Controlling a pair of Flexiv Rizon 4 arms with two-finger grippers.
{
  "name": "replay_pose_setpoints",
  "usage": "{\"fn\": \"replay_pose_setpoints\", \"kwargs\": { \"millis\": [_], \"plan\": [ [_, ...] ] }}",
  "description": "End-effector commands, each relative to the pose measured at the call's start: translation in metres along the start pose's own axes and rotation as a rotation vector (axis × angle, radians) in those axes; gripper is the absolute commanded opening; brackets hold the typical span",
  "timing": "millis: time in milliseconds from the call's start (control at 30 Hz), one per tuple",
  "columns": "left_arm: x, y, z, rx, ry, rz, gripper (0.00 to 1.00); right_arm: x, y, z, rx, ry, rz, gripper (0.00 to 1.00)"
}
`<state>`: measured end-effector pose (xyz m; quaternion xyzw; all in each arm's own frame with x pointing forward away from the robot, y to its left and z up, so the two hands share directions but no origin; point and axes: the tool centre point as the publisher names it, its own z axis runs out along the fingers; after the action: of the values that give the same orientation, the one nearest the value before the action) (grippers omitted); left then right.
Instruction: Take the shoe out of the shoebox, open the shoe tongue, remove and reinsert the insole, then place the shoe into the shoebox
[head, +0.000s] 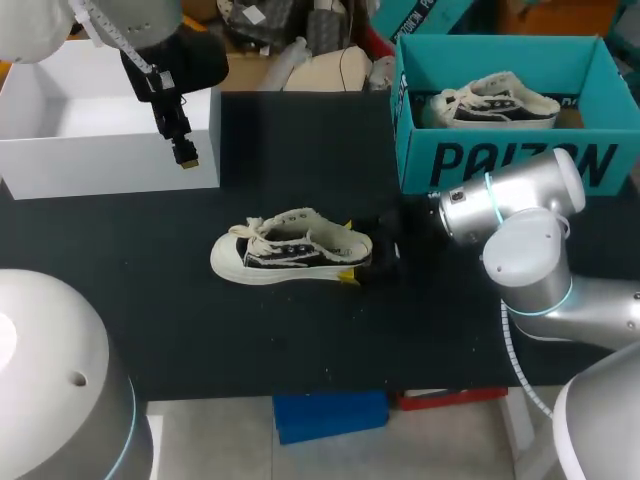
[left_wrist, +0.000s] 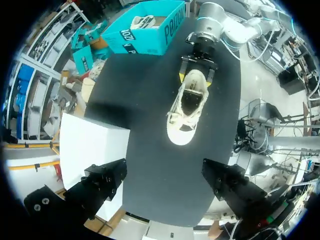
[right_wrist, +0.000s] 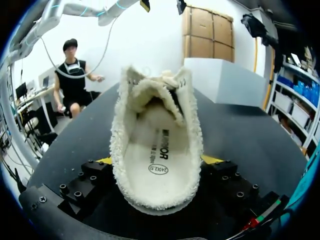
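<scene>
A white fleece-lined shoe with black side panels (head: 290, 255) lies on its sole in the middle of the black table, toe to the left. My right gripper (head: 348, 251) is shut on the shoe's heel, one yellow tip against each side. In the right wrist view the shoe (right_wrist: 157, 150) fills the space between the right gripper's fingers (right_wrist: 159, 161), with the insole and its print showing inside. My left gripper (head: 185, 152) hangs open, high over the white box's front wall, holding nothing. The left wrist view looks down on the shoe (left_wrist: 187, 107) and the right gripper (left_wrist: 195, 79) at its heel.
A teal shoebox (head: 500, 165) stands at the back right with a second, matching shoe (head: 495, 103) in it. An open white box (head: 110, 165) stands at the back left. Bare black tabletop (head: 300, 340) lies in front of the shoe.
</scene>
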<state>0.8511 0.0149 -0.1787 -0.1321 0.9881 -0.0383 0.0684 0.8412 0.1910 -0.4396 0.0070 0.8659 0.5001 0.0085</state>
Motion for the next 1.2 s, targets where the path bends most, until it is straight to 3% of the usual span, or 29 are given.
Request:
{"fn": "replay_pose_setpoints", "kwargs": {
  "millis": [33,133,400,600,667,733,800,967,1000,1033,1200],
  "plan": [
    [0.006,0.006,0.0,0.059,-0.053,0.248,1.0,0.0,-0.003,0.004,0.001,-0.001,0.001,0.0],
    [0.02,-0.004,0.0,0.073,-0.081,0.284,1.0,0.0,-0.003,0.004,0.001,-0.001,0.001,0.0],
    [0.05,-0.046,0.013,0.106,-0.016,0.242,1.0,0.0,-0.003,0.004,0.001,-0.001,0.001,0.0],
    [0.058,-0.059,0.02,0.085,0.014,0.23,1.0,0.0,-0.003,0.004,0.001,-0.001,0.001,0.0],
    [0.059,-0.063,0.021,0.071,0.012,0.235,0.84,0.0,-0.003,0.004,0.001,-0.001,0.001,0.0],
    [0.061,-0.067,0.022,0.069,0.015,0.237,0.85,0.0,-0.003,0.004,0.001,-0.001,0.001,0.0],
    [0.062,-0.07,0.023,0.068,0.014,0.241,0.75,0.0,-0.003,0.004,0.001,-0.001,0.001,0.0],
    [0.061,-0.071,0.024,0.059,0.02,0.217,0.76,0.0,-0.003,0.004,0.001,-0.001,0.001,0.0],
    [0.059,-0.071,0.025,0.049,0.027,0.194,0.83,0.0,-0.003,0.004,0.001,-0.001,0.001,0.0],
    [0.058,-0.069,0.027,0.033,0.031,0.141,1.0,0.0,-0.003,0.004,0.001,-0.001,0.001,0.0],
    [0.055,-0.063,0.037,-0.072,0.059,-0.152,1.0,0.0,-0.003,0.004,0.001,-0.001,0.001,0.0]
  ]
}}
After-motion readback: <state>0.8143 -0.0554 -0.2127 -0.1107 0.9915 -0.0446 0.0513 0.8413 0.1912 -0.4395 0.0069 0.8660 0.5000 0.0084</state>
